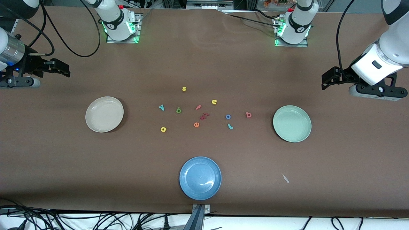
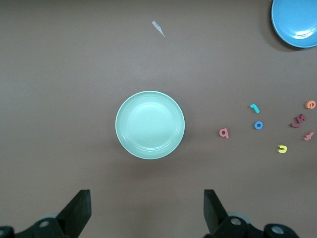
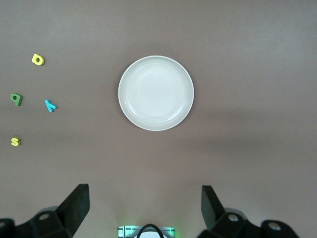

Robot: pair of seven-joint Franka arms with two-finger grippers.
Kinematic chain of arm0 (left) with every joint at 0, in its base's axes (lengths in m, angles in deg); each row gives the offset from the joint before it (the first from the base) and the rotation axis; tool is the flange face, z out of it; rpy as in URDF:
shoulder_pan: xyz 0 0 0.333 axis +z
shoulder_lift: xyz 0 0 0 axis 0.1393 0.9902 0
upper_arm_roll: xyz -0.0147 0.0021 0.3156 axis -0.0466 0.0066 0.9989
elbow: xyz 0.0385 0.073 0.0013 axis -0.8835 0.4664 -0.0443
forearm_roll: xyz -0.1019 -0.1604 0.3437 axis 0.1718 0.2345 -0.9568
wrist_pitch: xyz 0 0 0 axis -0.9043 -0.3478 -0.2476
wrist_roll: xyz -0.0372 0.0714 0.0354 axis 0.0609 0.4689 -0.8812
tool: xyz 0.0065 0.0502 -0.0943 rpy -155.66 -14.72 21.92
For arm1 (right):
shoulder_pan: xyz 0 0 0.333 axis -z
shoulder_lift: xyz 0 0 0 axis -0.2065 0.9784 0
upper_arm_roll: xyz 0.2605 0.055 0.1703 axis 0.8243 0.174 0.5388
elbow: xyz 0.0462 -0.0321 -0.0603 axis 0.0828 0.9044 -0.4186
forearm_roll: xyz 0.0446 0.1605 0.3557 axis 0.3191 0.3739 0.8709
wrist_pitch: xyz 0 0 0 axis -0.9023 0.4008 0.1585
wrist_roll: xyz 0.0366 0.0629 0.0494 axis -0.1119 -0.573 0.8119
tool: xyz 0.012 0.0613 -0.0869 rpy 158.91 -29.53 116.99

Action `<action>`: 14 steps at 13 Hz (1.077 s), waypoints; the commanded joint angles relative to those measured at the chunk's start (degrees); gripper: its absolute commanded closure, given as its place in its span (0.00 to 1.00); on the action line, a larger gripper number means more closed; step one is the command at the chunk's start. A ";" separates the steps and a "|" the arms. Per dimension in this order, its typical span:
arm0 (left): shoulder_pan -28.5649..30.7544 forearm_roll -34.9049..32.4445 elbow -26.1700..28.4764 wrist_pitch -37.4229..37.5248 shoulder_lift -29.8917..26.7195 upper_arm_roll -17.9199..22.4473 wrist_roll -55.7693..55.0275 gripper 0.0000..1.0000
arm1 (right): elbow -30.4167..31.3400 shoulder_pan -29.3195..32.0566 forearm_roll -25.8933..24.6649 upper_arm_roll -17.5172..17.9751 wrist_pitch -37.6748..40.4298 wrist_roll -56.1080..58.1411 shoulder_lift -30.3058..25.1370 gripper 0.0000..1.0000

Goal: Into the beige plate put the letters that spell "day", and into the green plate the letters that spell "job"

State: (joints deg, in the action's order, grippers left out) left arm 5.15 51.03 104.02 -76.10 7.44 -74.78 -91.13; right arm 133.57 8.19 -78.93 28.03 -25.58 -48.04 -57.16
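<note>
The beige plate (image 1: 104, 114) (image 3: 156, 92) lies toward the right arm's end of the table and the green plate (image 1: 292, 123) (image 2: 150, 125) toward the left arm's end. Both hold nothing. Between them lie the teal y (image 1: 162, 107) (image 3: 50, 105), green d (image 1: 178, 110) (image 3: 16, 98), yellow a (image 1: 163, 129) (image 3: 38, 60), blue o (image 1: 228, 117) (image 2: 258, 125), teal j (image 1: 230, 126) (image 2: 254, 107) and salmon b (image 1: 249, 114) (image 2: 224, 132). My left gripper (image 1: 329, 80) (image 2: 147, 208) hangs open over bare table at its own end. My right gripper (image 1: 62, 68) (image 3: 144, 206) hangs open likewise, holding nothing.
A blue plate (image 1: 200, 177) (image 2: 295, 22) sits near the table's front edge. Among the letters lie a yellow s (image 1: 184, 88), yellow u (image 1: 214, 102), pink f (image 1: 198, 107), orange e (image 1: 196, 124) and dark red letters (image 1: 204, 116). A white scrap (image 1: 285, 178) lies nearer the camera than the green plate.
</note>
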 commanded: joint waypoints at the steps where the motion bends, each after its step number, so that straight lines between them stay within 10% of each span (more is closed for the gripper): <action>1: 0.13 0.36 -1.38 0.39 0.44 -0.16 -0.04 0.00 | -0.20 0.39 1.11 0.01 0.76 0.92 -0.15 0.00; 14: -10.05 1.51 -3.39 -0.93 14.13 -0.60 -0.74 0.00 | -0.03 -4.96 0.32 1.06 3.22 0.92 0.46 0.00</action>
State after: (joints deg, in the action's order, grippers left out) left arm -3.02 51.52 103.95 -76.87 17.98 -75.83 -91.49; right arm 133.75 5.44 -78.82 29.00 -23.40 -47.69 -56.81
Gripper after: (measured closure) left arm 0.000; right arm 0.000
